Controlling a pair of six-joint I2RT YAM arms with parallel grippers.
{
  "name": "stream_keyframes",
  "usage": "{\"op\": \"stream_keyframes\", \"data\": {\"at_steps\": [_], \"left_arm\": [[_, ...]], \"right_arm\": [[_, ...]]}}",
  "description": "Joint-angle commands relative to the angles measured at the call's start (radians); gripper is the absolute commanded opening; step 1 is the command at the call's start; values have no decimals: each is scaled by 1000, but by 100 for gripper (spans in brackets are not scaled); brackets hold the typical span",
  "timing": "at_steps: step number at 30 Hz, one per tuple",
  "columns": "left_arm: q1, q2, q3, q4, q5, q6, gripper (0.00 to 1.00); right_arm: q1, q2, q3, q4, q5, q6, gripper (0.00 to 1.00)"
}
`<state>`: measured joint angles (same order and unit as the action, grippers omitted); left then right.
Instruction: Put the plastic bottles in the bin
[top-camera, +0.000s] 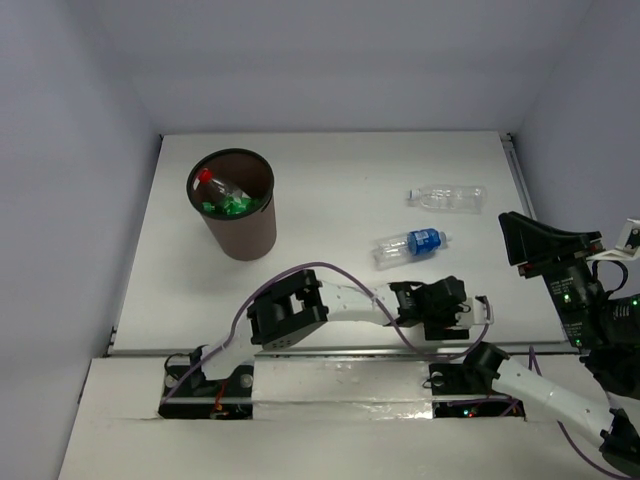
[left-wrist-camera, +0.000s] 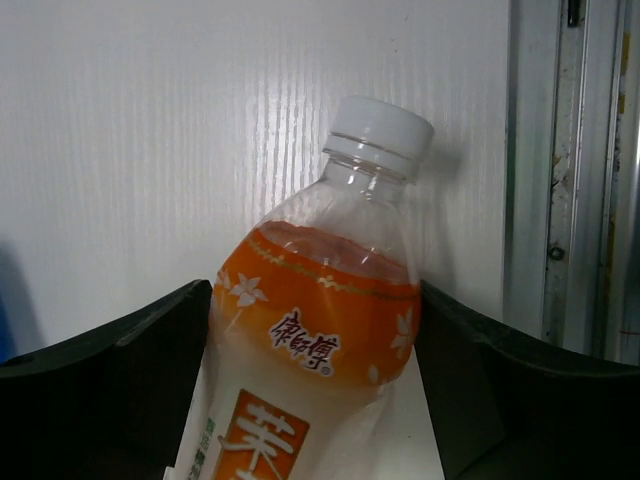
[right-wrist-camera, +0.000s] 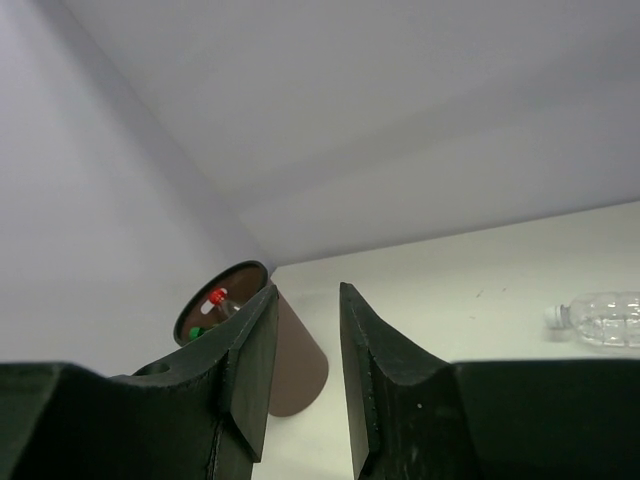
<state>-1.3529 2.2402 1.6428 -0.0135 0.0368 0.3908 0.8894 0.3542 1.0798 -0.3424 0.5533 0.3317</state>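
Note:
An orange-labelled bottle with a white cap (left-wrist-camera: 320, 300) lies on the white table between the fingers of my left gripper (left-wrist-camera: 315, 335). Both fingers touch its sides. In the top view that gripper (top-camera: 462, 305) sits low by the near edge and hides most of the bottle. A blue-labelled clear bottle (top-camera: 410, 246) and a clear bottle without a label (top-camera: 447, 197) lie right of centre. The brown bin (top-camera: 250, 235) stands at the back left and holds a red-capped bottle (top-camera: 215, 185) and a green one (top-camera: 232, 207). My right gripper (top-camera: 512, 235) is raised at the right, slightly open and empty (right-wrist-camera: 308, 300).
A metal rail (left-wrist-camera: 570, 200) runs along the table's edge just beyond the orange bottle's cap. The right wrist view shows the bin (right-wrist-camera: 300, 370) at the left and the unlabelled bottle (right-wrist-camera: 605, 318) at the right. Pale walls close in the table on three sides.

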Motion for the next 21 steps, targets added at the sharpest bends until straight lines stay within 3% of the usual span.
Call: {"op": "stream_keyframes", "data": {"at_steps": [1, 7, 12, 18, 21], "left_arm": [[1, -4, 32, -9, 0, 13, 73], [1, -83, -8, 41, -28, -15, 51], [1, -201, -76, 79, -109, -46, 48], [12, -448, -227, 196, -175, -122, 45], [55, -612, -334, 291, -179, -168, 45]], "right_arm": [[-3, 8, 11, -3, -3, -19, 36], [-3, 17, 3, 2, -1, -16, 36], [-3, 28, 14, 0, -13, -10, 36], [-3, -1, 45, 20, -69, -6, 36], [-3, -30, 54, 25, -9, -3, 36]]}}
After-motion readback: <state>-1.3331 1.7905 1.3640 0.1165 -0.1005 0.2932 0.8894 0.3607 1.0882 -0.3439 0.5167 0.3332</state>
